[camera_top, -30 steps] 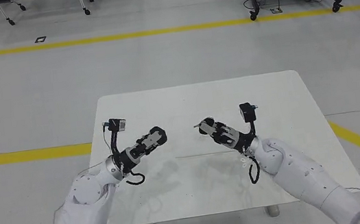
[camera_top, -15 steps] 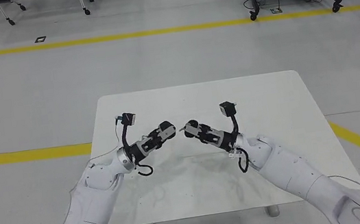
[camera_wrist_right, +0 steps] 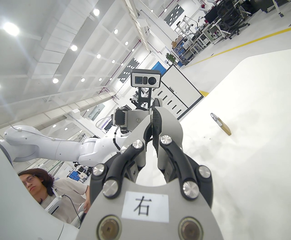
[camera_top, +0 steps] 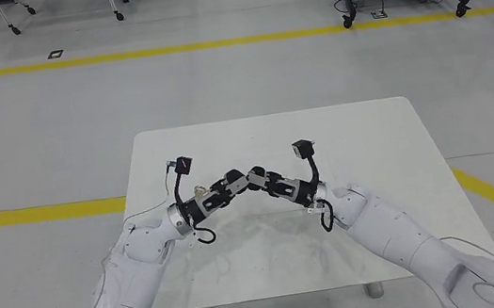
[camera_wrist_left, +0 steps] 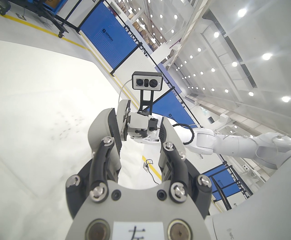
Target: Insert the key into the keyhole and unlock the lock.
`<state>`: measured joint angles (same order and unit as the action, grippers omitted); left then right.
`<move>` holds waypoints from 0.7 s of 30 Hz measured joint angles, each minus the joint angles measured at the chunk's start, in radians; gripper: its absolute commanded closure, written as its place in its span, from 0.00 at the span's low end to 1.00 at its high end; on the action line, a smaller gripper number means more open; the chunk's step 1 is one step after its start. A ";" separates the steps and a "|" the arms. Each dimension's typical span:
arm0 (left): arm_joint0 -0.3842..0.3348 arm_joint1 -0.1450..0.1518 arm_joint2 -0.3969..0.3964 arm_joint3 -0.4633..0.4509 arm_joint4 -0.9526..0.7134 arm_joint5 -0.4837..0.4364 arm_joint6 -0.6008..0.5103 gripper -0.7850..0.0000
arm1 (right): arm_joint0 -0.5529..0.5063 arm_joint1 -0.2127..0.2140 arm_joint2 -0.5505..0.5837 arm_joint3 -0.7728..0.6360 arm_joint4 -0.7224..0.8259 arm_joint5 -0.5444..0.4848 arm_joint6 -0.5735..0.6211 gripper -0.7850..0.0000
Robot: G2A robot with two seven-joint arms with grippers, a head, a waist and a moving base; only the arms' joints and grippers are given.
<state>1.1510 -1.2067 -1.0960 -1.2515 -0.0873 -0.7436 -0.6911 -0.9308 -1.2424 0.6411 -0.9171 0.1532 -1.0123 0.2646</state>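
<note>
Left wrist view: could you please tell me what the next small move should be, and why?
Probably shut the left claw on the key. It is open astride the tip of the right claw, which seems to pinch the key, while the lock lies apart on the table.

Left pincer (camera_top: pixel 231 177): moved inward from left of centre across the tabletop (camera_top: pixel 367 128). Right pincer (camera_top: pixel 258 175): moved inward from the right. Gap between the two: formerly wide, now closed, tips meeting mid-tabletop.
</note>
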 measured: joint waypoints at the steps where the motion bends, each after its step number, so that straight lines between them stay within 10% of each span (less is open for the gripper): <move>1: 0.000 0.000 0.001 0.000 0.006 0.001 0.005 0.62 | -0.002 -0.002 0.005 0.002 0.001 0.000 0.005 1.00; 21: 0.011 0.003 0.003 -0.011 0.053 0.018 0.061 0.98 | -0.045 -0.023 0.094 -0.007 -0.024 0.000 0.070 1.00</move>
<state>1.1624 -1.2034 -1.0926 -1.2627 -0.0348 -0.7256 -0.6298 -0.9754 -1.2658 0.7347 -0.9242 0.1295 -1.0123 0.3349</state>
